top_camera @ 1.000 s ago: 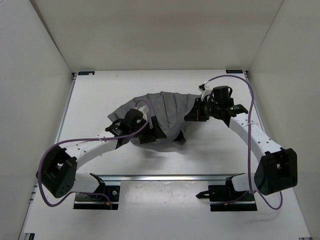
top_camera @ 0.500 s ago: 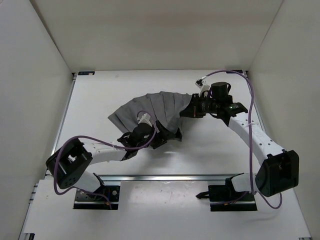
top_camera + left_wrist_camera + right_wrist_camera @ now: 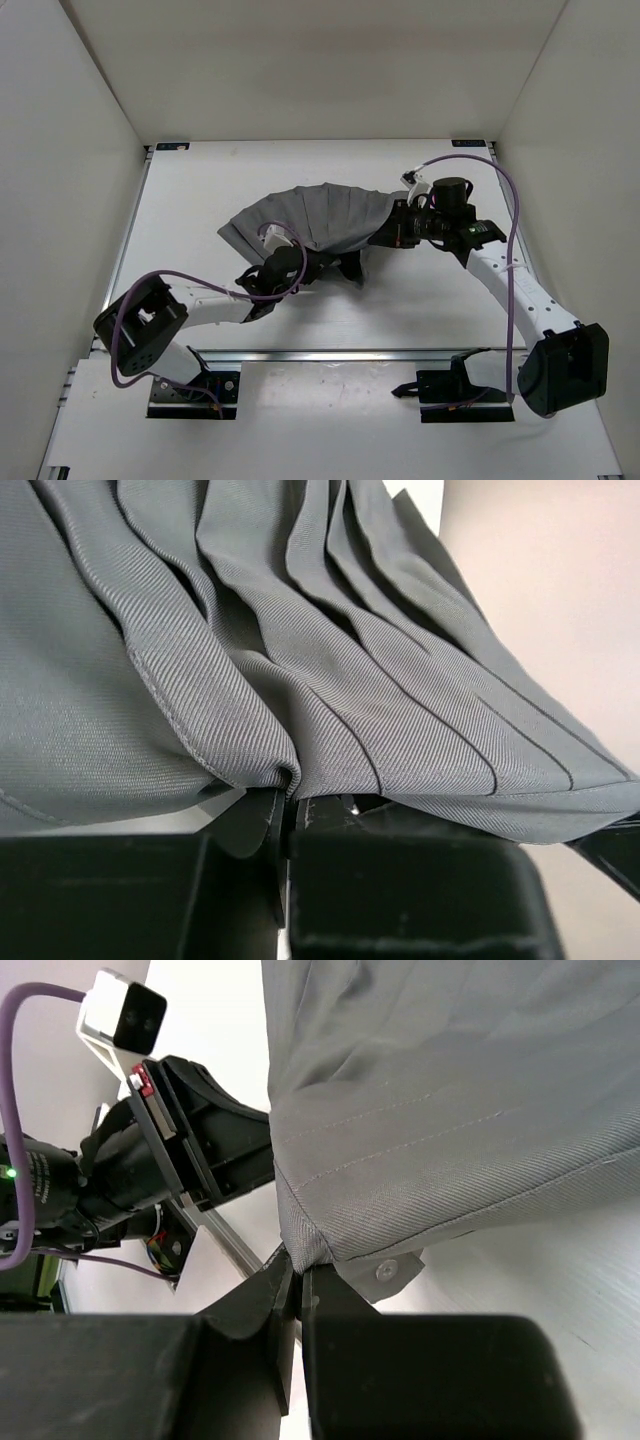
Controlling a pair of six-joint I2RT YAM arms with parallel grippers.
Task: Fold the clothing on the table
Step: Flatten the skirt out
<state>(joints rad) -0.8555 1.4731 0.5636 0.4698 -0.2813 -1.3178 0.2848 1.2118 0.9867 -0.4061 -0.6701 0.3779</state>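
The grey clothing lies fanned out near the middle of the white worktop, between the two arms. Its pleats run from the far left edge towards the near right.

The left end effector sits at the near edge of the cloth. In its wrist view the left end effector is clenched, with a rolled fold of hem drawn down into the narrow slit between the jaws. The right end effector is at the right side of the cloth. From its own camera the right end effector is also clenched, pinching a stitched corner of the clothing. From that corner the cloth rises away from the jaws, and the pale worktop shows underneath.

Both grips look made, so the task appears to be at the start of a fold. The cloth is gripped at two points on its near right side, and nothing is folded over yet.

The next move probably calls for both arms to stay lifted together, clear of the surface. They would then carry the pinched edge across towards the far left edge. The two arms should stay evenly spaced so the cloth stays taut and the pleats do not bunch. The left grip holds only a thin roll of hem, so a quick pull could slip it free.
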